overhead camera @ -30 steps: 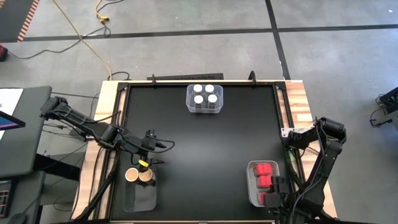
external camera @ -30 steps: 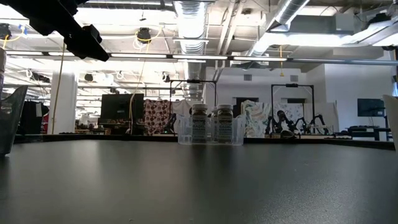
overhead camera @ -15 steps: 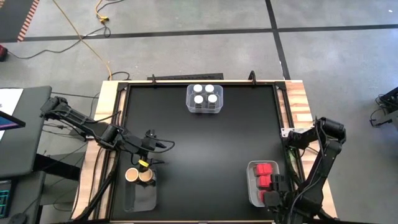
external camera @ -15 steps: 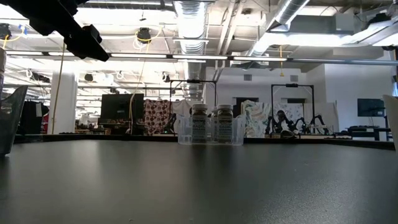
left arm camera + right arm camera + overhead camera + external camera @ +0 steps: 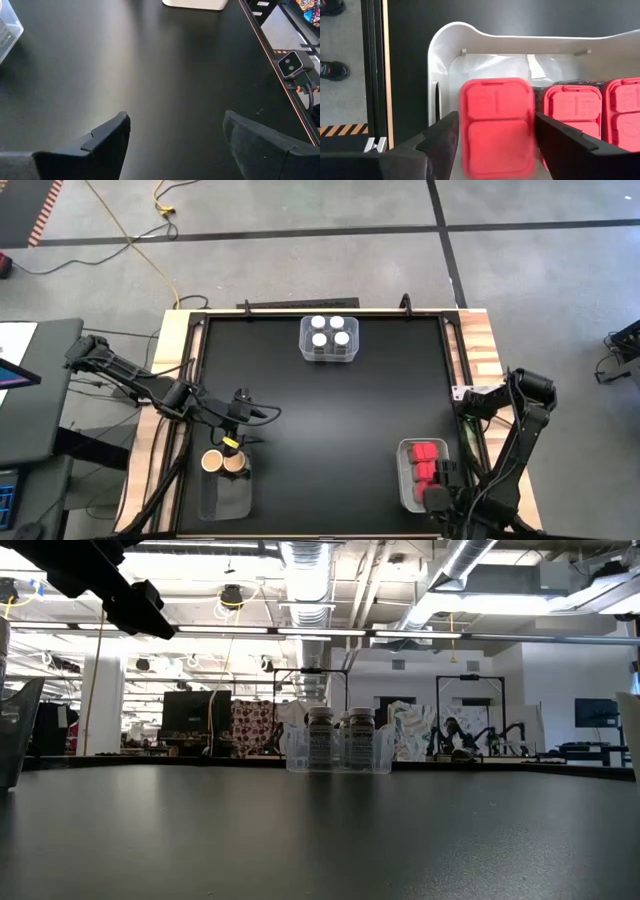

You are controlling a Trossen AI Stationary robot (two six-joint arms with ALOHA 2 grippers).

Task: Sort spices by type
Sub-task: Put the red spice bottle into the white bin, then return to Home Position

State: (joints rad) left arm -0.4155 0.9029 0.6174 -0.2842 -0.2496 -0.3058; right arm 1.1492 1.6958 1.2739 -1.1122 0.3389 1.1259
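Left tool (image 5: 243, 418) is hovering well above the table (image 5: 320, 430) beside the two tan-lid jars (image 5: 222, 462), which are sitting at the end of the left bin (image 5: 226, 498); its fingers (image 5: 107, 142) are standing apart with nothing between them. White-lid jars (image 5: 329, 331) are sitting in the far bin (image 5: 329, 357), all four together. Right tool (image 5: 495, 150) is sitting over the right bin (image 5: 442, 65), fingers flanking a red box (image 5: 497, 127) beside two more red boxes (image 5: 572, 112); the box looks blurred, so whether it is gripped or just let go, I cannot tell. To do this well: opening fully, lifting straight up, clearing the neighbouring boxes without nudging them.
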